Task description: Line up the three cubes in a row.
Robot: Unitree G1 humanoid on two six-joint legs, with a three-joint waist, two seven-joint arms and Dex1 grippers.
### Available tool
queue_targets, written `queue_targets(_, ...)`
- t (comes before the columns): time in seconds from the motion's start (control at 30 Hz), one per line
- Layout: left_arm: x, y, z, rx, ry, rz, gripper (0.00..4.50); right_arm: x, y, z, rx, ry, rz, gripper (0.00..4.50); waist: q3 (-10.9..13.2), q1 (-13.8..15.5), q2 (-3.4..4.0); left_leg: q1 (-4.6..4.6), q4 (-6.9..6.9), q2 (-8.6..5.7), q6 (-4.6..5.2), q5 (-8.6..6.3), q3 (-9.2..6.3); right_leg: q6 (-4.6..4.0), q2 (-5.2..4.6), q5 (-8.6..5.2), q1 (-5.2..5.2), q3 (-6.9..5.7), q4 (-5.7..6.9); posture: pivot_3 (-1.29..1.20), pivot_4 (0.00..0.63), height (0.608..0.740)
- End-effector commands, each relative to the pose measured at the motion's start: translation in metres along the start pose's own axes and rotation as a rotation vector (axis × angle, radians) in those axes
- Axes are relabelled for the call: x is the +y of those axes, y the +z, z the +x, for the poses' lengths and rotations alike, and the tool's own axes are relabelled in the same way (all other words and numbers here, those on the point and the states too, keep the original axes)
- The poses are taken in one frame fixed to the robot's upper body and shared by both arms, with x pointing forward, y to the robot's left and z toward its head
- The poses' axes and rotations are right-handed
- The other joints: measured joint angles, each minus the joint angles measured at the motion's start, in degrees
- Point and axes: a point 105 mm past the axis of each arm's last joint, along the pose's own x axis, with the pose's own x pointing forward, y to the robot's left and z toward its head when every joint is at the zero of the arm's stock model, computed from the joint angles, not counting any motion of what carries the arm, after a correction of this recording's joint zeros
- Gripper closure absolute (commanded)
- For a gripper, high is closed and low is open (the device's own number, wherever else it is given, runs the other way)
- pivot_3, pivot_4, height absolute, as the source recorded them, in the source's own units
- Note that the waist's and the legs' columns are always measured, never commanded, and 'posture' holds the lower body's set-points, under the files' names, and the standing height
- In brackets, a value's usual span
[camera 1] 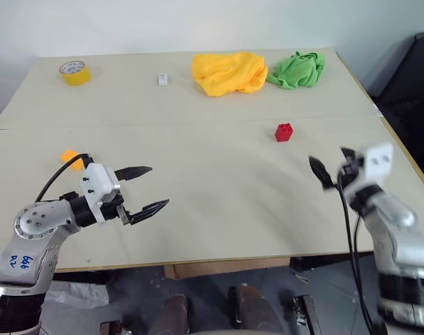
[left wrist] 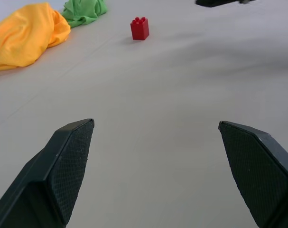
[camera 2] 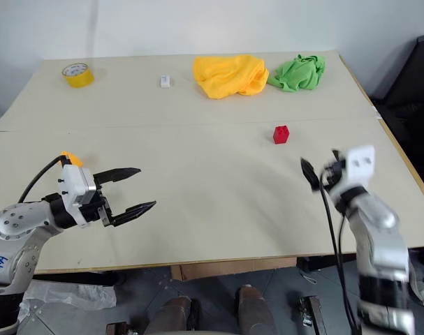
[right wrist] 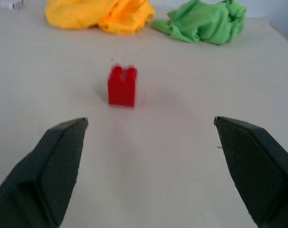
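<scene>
A pale beige table stands against a plain white wall, with a seam running across its width.

At the far left lies a yellow tape roll. Nearer the robot, an orange cube sits by the left edge, partly hidden behind the left arm. The left gripper hovers over the table nearby, its two black fingers spread wide and holding nothing.

Further along the back are a tiny white block, a crumpled yellow cloth and a crumpled green cloth, which lie just beside each other. No green cube can be seen.

The red cube stands upright, right of centre, well apart from the orange one. It looks light, stiff and smooth, so a grip across two flat opposite sides, below the studs, seems safest.

At the right, the right gripper points at the red cube from short of it, fingers wide apart and empty.
</scene>
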Motion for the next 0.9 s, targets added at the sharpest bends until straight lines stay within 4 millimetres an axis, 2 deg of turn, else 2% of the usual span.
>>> queue_targets(0.03,0.002,0.004,0.003,0.001,-0.002,0.037,0.04,-0.013,-0.005,0.026,0.127,-0.094,0.018,0.0,0.0,0.3,0.0,-0.02,-0.04,0.0,-0.02,0.01,-0.05,-0.01,0.0,0.0,0.0,-0.03,-0.02,0.0,0.15,0.74)
queue_targets(0.1,0.002,0.002,0.004,0.01,-0.008,0.047,0.04,-0.018,-0.005,0.042,0.179,-0.136,0.036,0.0,0.0,0.5,0.0,-0.05,-0.05,-0.05,-0.01,0.01,-0.05,-0.01,-0.02,0.0,-0.01,-0.04,-0.07,0.0,0.15,0.74)
queue_targets(0.27,0.001,0.001,0.006,0.007,-0.003,0.044,0.04,-0.021,-0.011,0.064,0.252,-0.158,0.02,0.0,0.0,1.0,0.0,-0.2,-0.1,-0.08,0.07,-0.05,-0.04,-0.01,-0.07,0.0,-0.07,-0.07,-0.04,0.0,0.15,0.74)
queue_targets(0.4,-0.004,0.0,0.009,0.001,-0.002,0.038,0.04,-0.009,-0.011,0.078,0.24,-0.089,0.013,0.0,0.0,0.7,0.0,-0.21,-0.23,-0.08,0.09,-0.06,0.07,0.0,-0.07,0.0,-0.12,-0.05,-0.11,0.0,0.15,0.74)
queue_targets(0.57,-0.004,-0.001,0.009,0.0,0.007,0.033,0.04,-0.002,-0.01,0.088,0.24,-0.057,0.002,0.0,0.0,-0.2,0.0,-0.21,-0.24,-0.06,0.07,-0.05,0.07,0.0,-0.06,0.0,-0.13,-0.05,-0.09,0.0,0.15,0.74)
queue_targets(0.7,-0.005,-0.002,0.008,0.001,0.019,0.032,0.04,0.003,-0.001,0.094,0.224,-0.084,0.027,0.0,0.0,-0.5,0.01,-0.21,-0.23,-0.05,0.06,-0.04,0.07,0.0,-0.06,0.0,-0.13,-0.05,-0.07,0.0,0.15,0.74)
queue_targets(0.9,-0.01,-0.005,0.008,0.005,0.023,0.031,0.04,0.015,-0.008,0.102,0.242,-0.141,0.083,0.0,0.0,-0.7,0.01,-0.21,-0.24,-0.03,0.05,-0.03,0.09,0.0,-0.05,0.0,-0.17,-0.05,-0.04,0.0,0.15,0.74)
